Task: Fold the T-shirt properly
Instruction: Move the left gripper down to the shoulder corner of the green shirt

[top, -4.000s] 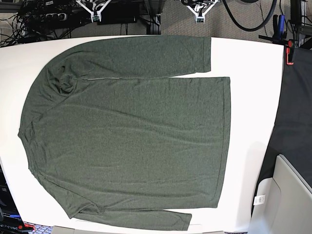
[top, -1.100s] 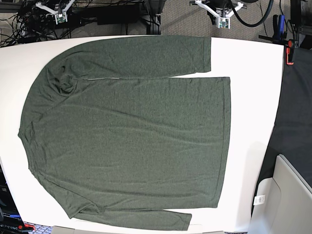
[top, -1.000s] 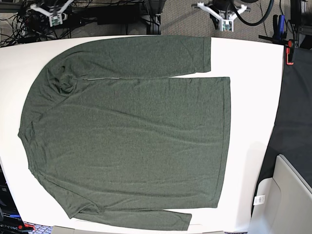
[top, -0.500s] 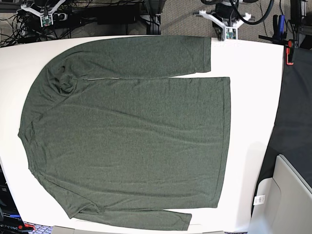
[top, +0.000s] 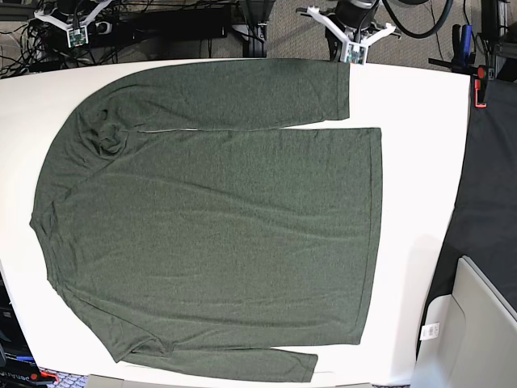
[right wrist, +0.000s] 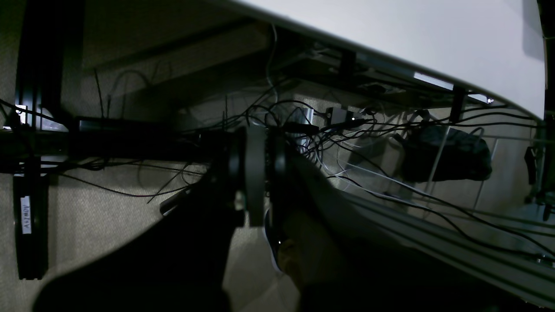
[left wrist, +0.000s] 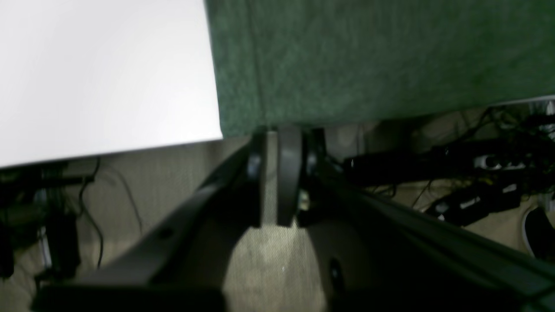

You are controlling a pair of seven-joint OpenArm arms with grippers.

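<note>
T-shirt (top: 210, 218) lies spread flat on the white table (top: 420, 162), both sleeves out, 0 folds made; I judge the whole fold is left to do. My left gripper (top: 350, 50) sits at the table edge with the upper sleeve cuff (left wrist: 243, 104) just ahead of its tips; jaws show a narrow gap, nothing between them. My right gripper (top: 74, 32) hangs off the table, shirt well ahead of it; jaws pressed together, empty.
</note>
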